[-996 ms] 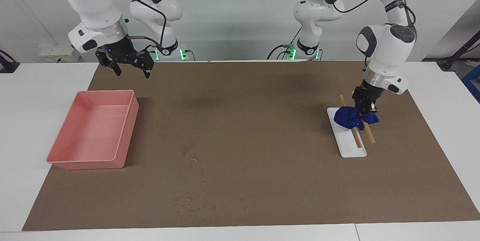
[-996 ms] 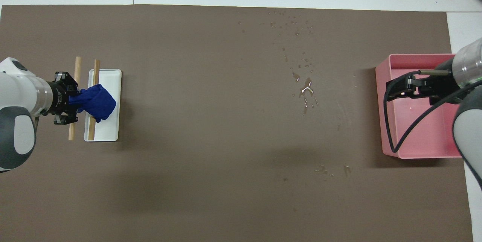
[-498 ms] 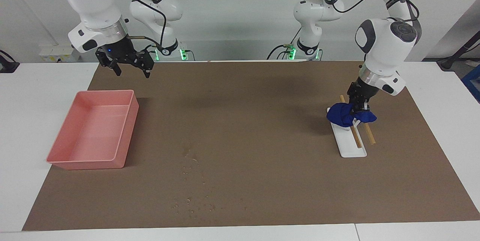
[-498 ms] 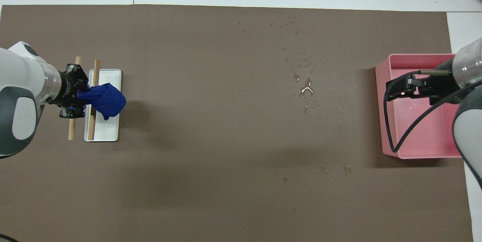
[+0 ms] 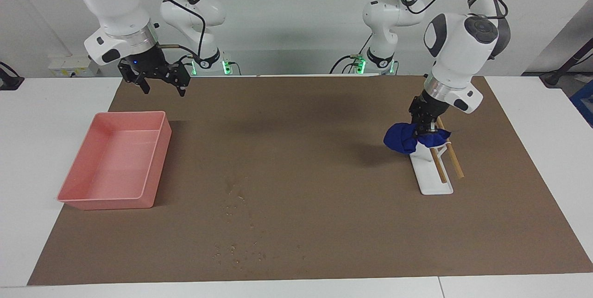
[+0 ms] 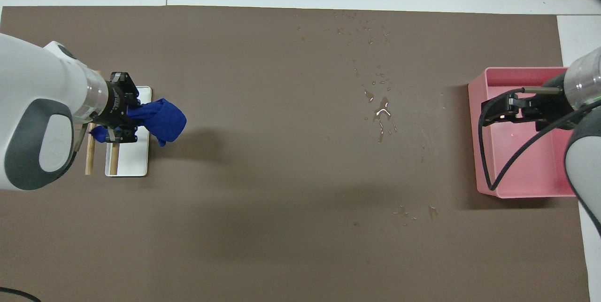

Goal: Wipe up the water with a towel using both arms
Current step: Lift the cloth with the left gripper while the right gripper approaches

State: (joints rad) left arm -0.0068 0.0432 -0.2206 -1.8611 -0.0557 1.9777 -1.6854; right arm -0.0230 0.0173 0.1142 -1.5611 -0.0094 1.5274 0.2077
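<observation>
A: While the left tool [image 5: 428,127] pinches the blue towel [image 5: 404,137] by one bunched edge, how do you judge the cloth will handle?

B: Soft and light, I think. It hangs as a loose lump of folds from the pinch, up in the air over the end of the white tray [image 5: 433,182] and the brown mat [image 5: 324,173] beside it. Nothing stiff in it, so it will flatten and drag wherever it is pressed.

A: Is that hold a good one?

B: For carrying, yes. For wiping, a grip on a gathered edge leaves most of the cloth trailing, which suits a sweep across the droplets. Once wet it will likely get heavier and cling.

A: Where is the water [image 6: 381,114]?

B: Scattered on the mat toward the right arm's end of the tabletop, well apart from the towel; more specks lie farther from the robots.

A: And the right tool [image 5: 163,85]?

B: It waits over the mat near the pink tray [image 5: 74,187], fingers spread, gripping nothing. One wooden stick rests along the white tray, another beside it.
</observation>
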